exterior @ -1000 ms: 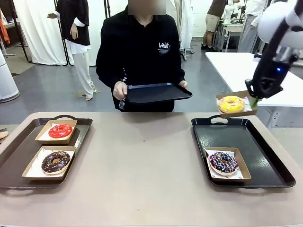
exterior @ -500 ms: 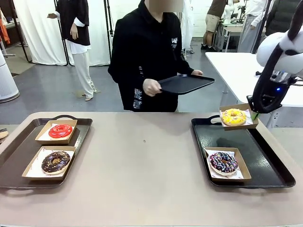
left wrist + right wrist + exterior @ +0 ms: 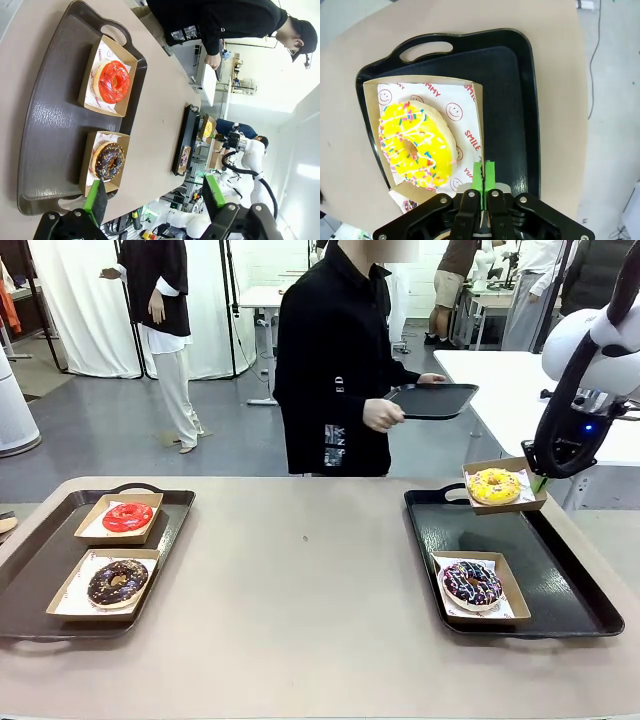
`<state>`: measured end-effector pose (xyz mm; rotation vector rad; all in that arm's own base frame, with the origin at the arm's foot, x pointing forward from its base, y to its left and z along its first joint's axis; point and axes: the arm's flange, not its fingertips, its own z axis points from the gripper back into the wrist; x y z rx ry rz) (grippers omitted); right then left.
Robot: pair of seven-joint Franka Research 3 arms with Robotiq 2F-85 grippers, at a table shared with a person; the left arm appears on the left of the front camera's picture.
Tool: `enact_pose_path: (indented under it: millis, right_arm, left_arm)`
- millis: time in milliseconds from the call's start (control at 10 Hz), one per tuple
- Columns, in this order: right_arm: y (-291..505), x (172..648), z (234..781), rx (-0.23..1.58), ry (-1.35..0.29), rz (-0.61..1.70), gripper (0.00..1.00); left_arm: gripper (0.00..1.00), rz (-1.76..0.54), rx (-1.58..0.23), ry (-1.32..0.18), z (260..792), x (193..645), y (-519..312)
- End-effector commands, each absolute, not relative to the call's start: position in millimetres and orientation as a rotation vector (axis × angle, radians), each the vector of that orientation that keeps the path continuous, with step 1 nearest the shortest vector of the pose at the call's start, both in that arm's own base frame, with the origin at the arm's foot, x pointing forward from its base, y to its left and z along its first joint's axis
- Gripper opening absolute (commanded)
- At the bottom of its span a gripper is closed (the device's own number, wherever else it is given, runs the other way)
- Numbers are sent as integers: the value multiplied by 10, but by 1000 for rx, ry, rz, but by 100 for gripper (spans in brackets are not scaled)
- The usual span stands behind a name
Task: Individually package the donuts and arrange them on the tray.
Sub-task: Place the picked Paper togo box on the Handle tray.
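My right gripper point(image 3: 483, 172) is pinched tight on the rim of the yellow donut's box point(image 3: 535, 502), held above the black tray's point(image 3: 585, 585) far end. I judge this the placing step: next I lower it flat beside the sprinkled donut point(image 3: 472, 583), then release.

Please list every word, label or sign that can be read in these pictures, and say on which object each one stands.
"SMILE": red print on the paper liner under the yellow donut, beside smiley faces.
"...MMY": cut-off red word on the same liner.
"YU...": cut-off red word by the right gripper.
White print on the person's black top: too small to read.
Liner prints on the left tray: too small to read.
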<state>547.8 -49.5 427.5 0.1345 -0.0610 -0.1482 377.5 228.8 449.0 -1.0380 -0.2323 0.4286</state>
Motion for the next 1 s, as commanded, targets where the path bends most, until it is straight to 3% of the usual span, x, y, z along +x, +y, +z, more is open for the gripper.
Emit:
enact_pose_path:
  millis: [0, 900]
  right_arm:
    - [-494, 5481, 4260, 134, -58, -148, 1]
    - [-107, 5625, 3577, 68, -16, -87, 1]
  left_arm:
    - [100, 425, -1051, -239, 4504, 3747, 2288]
    - [100, 425, -1051, -239, 4504, 3747, 2288]
